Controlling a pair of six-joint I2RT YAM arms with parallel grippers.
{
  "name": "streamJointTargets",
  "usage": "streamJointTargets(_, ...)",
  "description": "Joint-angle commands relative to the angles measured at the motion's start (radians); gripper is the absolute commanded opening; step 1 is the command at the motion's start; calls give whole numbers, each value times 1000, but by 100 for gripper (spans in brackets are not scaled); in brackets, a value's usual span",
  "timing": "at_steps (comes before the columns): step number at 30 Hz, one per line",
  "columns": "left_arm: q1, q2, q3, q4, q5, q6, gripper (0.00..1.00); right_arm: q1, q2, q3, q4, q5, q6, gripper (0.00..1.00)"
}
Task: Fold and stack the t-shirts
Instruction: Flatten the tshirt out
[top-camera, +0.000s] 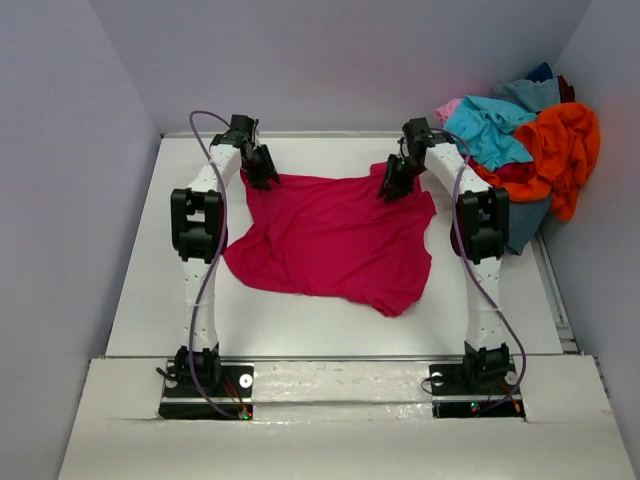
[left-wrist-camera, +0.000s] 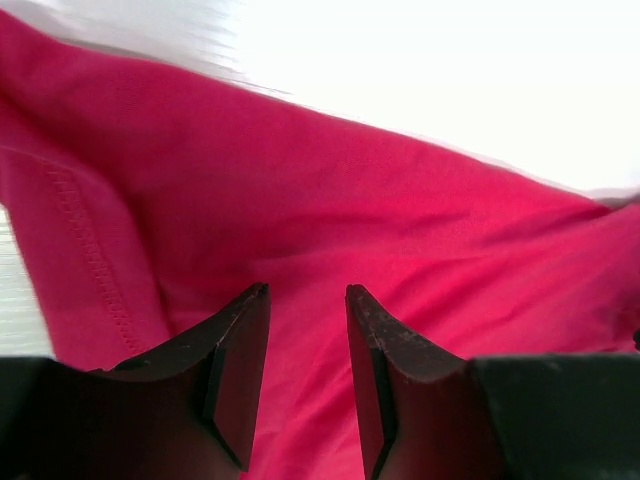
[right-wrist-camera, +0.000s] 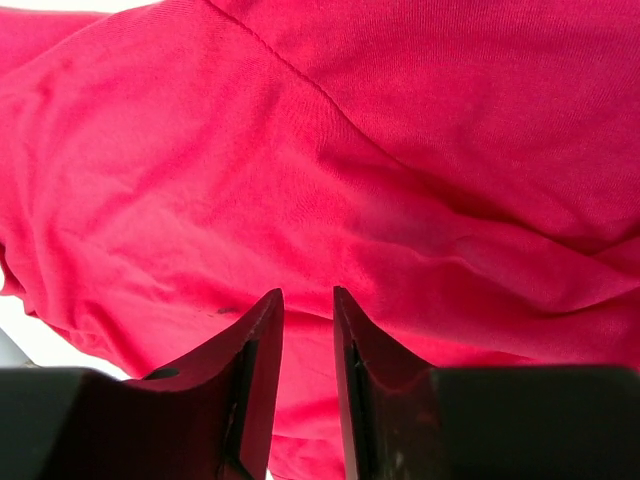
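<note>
Crimson t-shirt (top-camera: 335, 240) lies crumpled mid table (top-camera: 330, 335), with both grippers at its far edge. Left gripper (top-camera: 262, 172) has jaws apart and nothing pinched. Right gripper (top-camera: 393, 185) is open too; it has caught no cloth. Your risk is an empty grip: lifting now would leave the shirt on the table.

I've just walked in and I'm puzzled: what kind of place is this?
Probably a robot test cell in a lab, not a laundry: two robot arms bolted to a white table, plain walls boxing it in, a crimson t-shirt spread out, and a heap of other t-shirts nearby.
</note>
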Motion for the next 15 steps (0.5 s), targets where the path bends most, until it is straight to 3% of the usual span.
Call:
streamJointTargets(1, -4, -5, -2, 26, 81, 31, 47, -1, -24, 34, -5, 3, -12, 30)
streamJointTargets(6, 5, -25, -48, 7, 33, 37, 46, -1, -10, 30, 2, 17, -4, 29)
streamJointTargets(11, 29, -41, -96, 4, 30, 26, 46, -1, 19, 33, -17, 48, 5, 17)
streamJointTargets(15, 51, -54, -116, 6, 15, 23, 46, -1, 39, 53, -33, 74, 17, 13)
